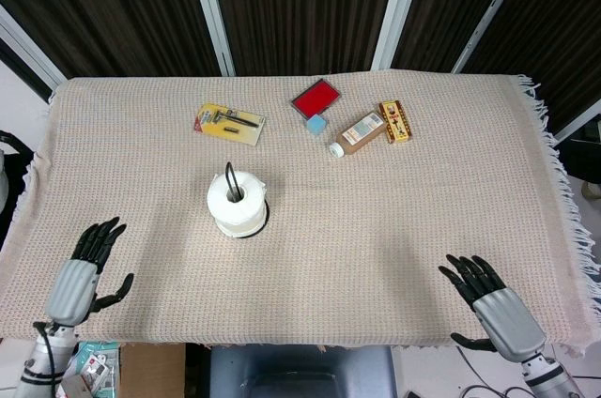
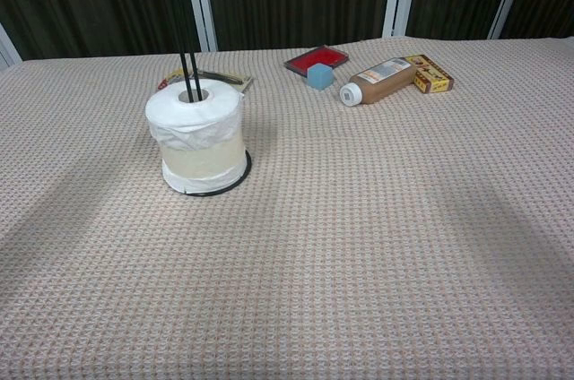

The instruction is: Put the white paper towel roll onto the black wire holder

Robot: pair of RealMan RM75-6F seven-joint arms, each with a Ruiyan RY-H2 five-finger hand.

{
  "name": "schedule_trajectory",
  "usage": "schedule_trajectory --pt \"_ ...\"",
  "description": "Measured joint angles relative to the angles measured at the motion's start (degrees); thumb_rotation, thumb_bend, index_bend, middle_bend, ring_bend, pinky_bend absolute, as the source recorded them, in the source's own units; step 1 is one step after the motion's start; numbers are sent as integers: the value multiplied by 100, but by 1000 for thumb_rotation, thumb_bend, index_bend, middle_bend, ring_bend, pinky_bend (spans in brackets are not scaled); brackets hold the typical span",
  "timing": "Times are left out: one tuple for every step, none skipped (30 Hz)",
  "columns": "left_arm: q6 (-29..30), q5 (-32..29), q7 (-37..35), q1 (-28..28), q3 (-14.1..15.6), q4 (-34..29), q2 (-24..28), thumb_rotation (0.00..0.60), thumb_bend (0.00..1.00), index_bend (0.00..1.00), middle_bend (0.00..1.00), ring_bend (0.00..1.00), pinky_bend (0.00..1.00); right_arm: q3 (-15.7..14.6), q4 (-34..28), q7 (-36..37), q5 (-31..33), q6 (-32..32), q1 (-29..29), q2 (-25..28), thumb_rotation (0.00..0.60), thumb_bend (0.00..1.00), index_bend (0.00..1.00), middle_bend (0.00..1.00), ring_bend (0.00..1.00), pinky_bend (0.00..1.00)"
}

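From my station, both hands sit at the near table edge and appear only in the head view; the chest view shows neither. My left hand (image 1: 83, 274) lies with fingers spread, holding nothing, its arm cut off by the frame's bottom corner. My right hand (image 1: 492, 297) is likewise splayed and empty, wrist running out of frame.

The white paper towel roll (image 1: 237, 203) (image 2: 198, 134) stands upright on the black wire holder (image 1: 229, 178) (image 2: 184, 32), the post rising through its core, the base ring just showing beneath it. The roll hides most of the yellow card (image 1: 229, 123) (image 2: 236, 81) behind it in the chest view.

Far side: a red tray (image 1: 315, 96) (image 2: 317, 58) with a blue cube (image 1: 316, 124) (image 2: 319, 75) touching its near edge, a brown bottle (image 1: 359, 132) (image 2: 383, 79) lying on its side, and a small box (image 1: 395, 121) (image 2: 429, 73) whose print I cannot read.
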Motion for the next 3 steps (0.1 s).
schedule_trajectory --pt "19 11 -35 59 35 153 13 600 418 0 0 0 0 0 0 -20 5 -18 3 -13 600 64 0 0 0 0" --pt "35 21 -61 109 60 254 31 600 417 0 0 0 0 1 0 -43 14 -46 9 -29 600 64 0 0 0 0" --pt "59 40 -83 179 86 311 60 600 418 0 0 0 0 1 0 -59 21 -67 14 -40 600 64 0 0 0 0"
